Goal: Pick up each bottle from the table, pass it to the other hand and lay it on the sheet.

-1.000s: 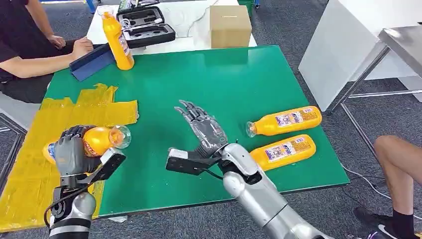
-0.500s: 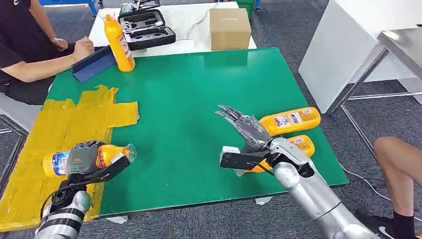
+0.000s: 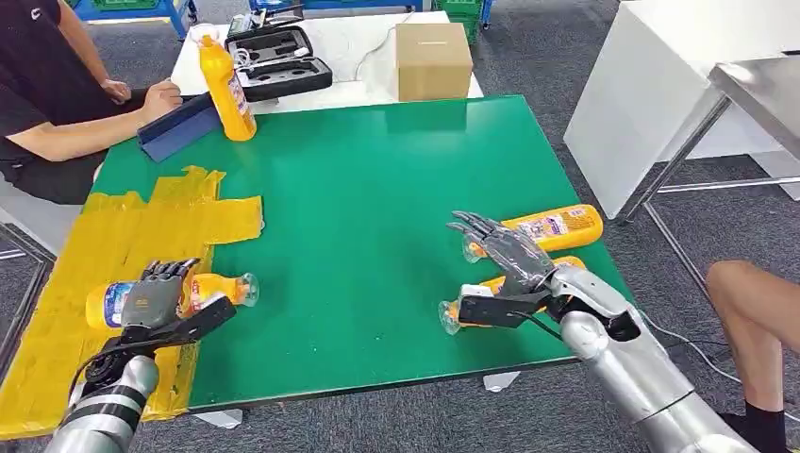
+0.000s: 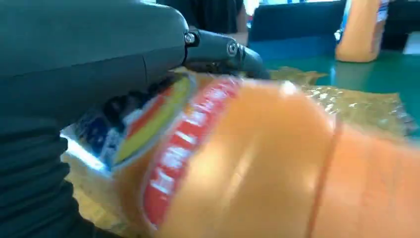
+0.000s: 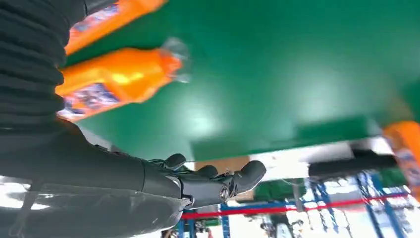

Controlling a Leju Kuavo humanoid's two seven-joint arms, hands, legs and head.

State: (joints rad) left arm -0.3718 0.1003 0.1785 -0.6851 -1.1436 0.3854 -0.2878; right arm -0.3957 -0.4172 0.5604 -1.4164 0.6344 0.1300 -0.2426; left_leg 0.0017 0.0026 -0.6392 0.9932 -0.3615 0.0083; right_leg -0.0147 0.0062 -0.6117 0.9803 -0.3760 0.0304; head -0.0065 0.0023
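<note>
The left robot hand (image 3: 158, 294) grasps a bottle (image 3: 212, 289) lying on the yellow sheet (image 3: 113, 236) at 8 o'clock on the worktop (image 3: 377, 189), apparently setting it down there. The right robot hand (image 3: 500, 250), fingers spread and empty, hovers over 2 sealed, orange bottles (image 3: 552, 225) at 4 o'clock, likely next.
</note>
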